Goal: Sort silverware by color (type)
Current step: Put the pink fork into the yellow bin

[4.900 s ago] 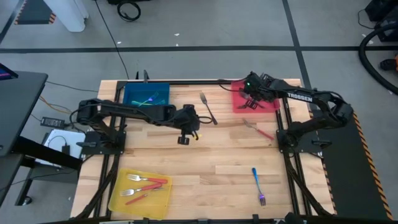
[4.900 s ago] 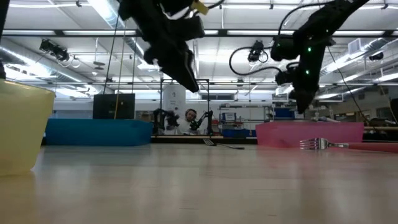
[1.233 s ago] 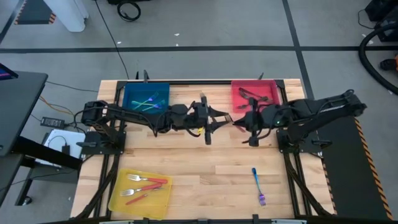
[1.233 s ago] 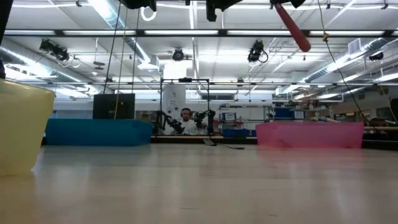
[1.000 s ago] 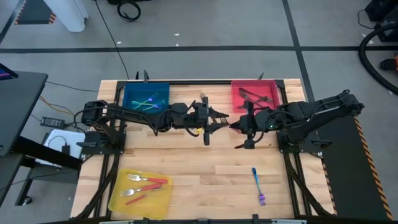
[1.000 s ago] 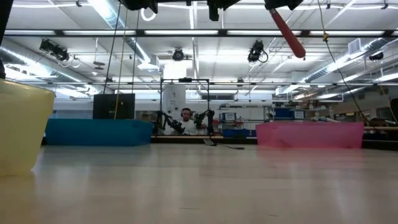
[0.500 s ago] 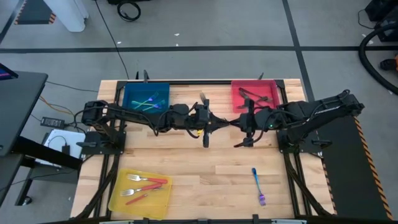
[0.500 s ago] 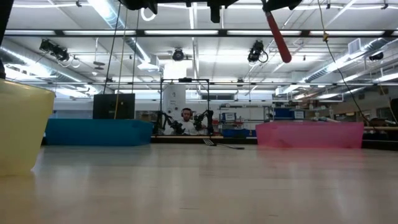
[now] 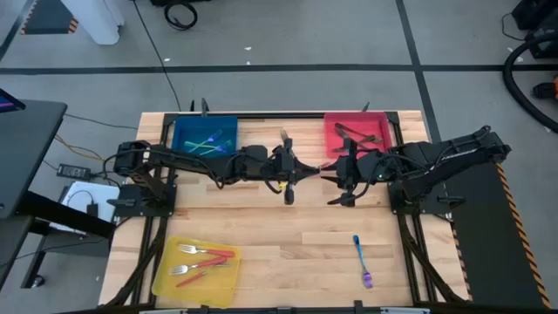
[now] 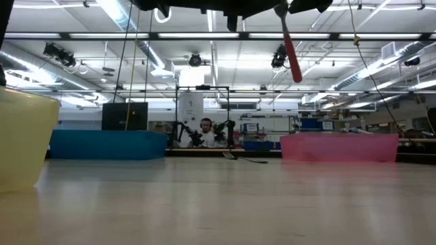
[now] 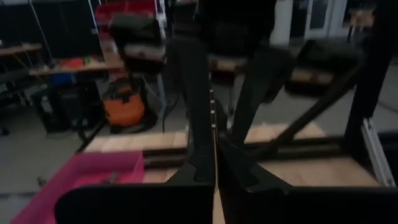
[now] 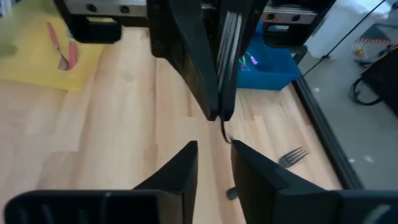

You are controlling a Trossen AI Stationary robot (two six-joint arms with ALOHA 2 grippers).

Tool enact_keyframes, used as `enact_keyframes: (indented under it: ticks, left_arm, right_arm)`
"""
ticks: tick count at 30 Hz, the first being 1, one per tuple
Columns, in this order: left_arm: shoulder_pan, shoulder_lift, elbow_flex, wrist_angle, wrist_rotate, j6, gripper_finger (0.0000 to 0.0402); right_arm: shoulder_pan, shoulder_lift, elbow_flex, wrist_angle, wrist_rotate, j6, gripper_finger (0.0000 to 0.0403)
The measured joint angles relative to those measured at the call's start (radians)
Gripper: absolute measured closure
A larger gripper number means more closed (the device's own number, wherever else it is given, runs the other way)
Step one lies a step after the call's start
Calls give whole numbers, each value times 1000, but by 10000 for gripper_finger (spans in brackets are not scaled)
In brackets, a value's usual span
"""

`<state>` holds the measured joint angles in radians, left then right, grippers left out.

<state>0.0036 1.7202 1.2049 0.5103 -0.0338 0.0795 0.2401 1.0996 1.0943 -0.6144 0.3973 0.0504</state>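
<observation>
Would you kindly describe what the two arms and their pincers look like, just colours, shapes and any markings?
Both arms are dark, nearly black, built of slim jointed segments. The left arm has a small yellow spot near its wrist; the right arm shows a tiny green light. The left pincer and the right pincer each have two flat, black, tapering fingers.

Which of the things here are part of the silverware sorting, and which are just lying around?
Job: red-handled silver fork, held by the left gripper; iridescent blue-purple fork; dark metal fork; flat yellow tray, blue tray, red tray.
Lying about: white box beside the table; black cable coil on the floor.
</observation>
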Motion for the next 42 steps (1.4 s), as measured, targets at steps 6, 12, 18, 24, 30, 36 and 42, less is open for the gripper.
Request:
enact_keyframes:
  ticks: [6, 12, 18, 24, 30, 36, 42]
  left_arm:
    - [-7, -97, 0, -313, 3, 21, 395]
    - [-34, -211, 0, -688, 10, -80, 395]
    - [-79, -287, 0, -1018, 9, -301, 395]
    - [-146, -357, 0, -1176, 77, -470, 395]
    - [-212, -432, 0, -1317, 136, -613, 395]
    - [-260, -476, 0, -1385, 249, -784, 395]
    - [-358, -487, 0, -1418, 390, -960, 395]
  right_arm:
    - [0, 0, 0, -4, -2, 68, 282]
    - [-5, 0, 0, -6, 9, 82, 283]
    - [-23, 0, 0, -14, 49, 89, 283]
    - [-55, 0, 0, -16, 55, 82, 283]
    - [-97, 7, 0, -18, 56, 81, 284]
    - [-149, 23, 0, -14, 57, 78, 284]
    - [-204, 28, 0, -5, 56, 78, 284]
